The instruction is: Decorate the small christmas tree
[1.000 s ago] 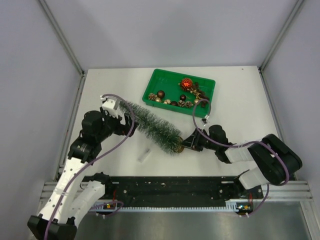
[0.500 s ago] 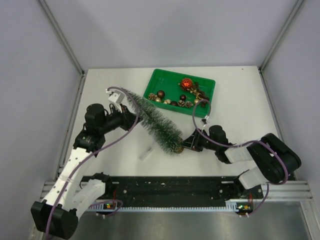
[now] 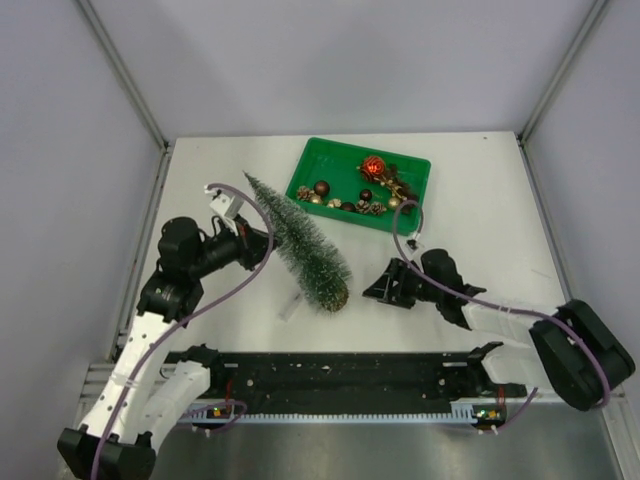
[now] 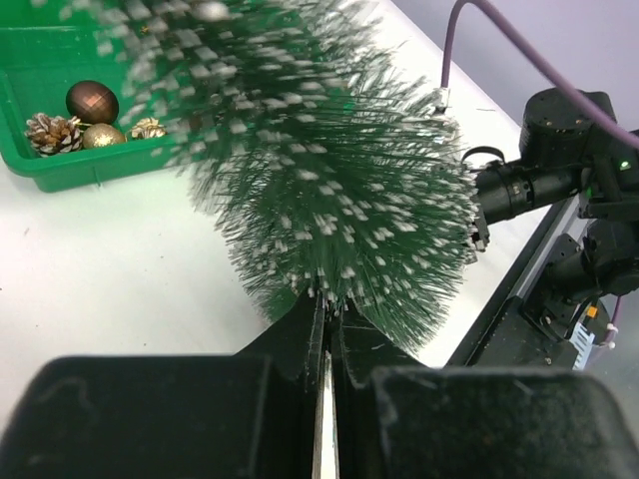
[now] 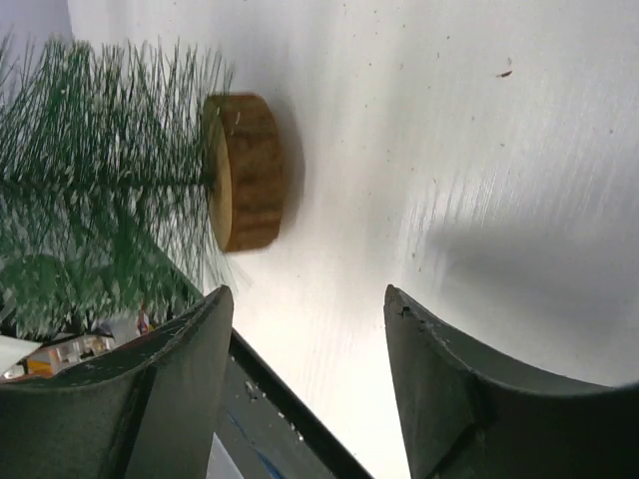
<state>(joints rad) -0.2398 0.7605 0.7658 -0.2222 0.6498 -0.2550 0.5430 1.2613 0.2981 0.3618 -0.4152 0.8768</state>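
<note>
Top view: tree (image 3: 300,245) is mid-table, tilted, with the tip pointing up-left and the wooden base (image 3: 337,298) low toward the near edge. Left claw (image 3: 268,238) is clamped on the tree's left side, about mid-length. Right claw (image 3: 376,282) has its fingers spread. It holds nothing and sits near the base without touching it. Green tray (image 3: 299,178) is just behind the tree, with a red bauble (image 3: 373,166) and darker balls inside. A small white bit (image 3: 290,308) lies on the table (image 3: 480,200) just left of the base.

Left wrist: the left claw's (image 4: 324,334) jaws are pinched almost together, with frosted bristles of the tree (image 4: 339,210) coming out between them. The tray (image 4: 70,172) is at upper left and holds a brown ball (image 4: 92,100) and a pinecone (image 4: 52,131). The right arm (image 4: 559,150) is beyond the tree.

Right wrist: the right claw (image 5: 310,296) is wide open and empty. The base (image 5: 250,170) and tree (image 5: 90,190) are ahead of it and apart from the fingers (image 5: 190,389). Cannot tell if the base touches the table (image 5: 479,120).
</note>
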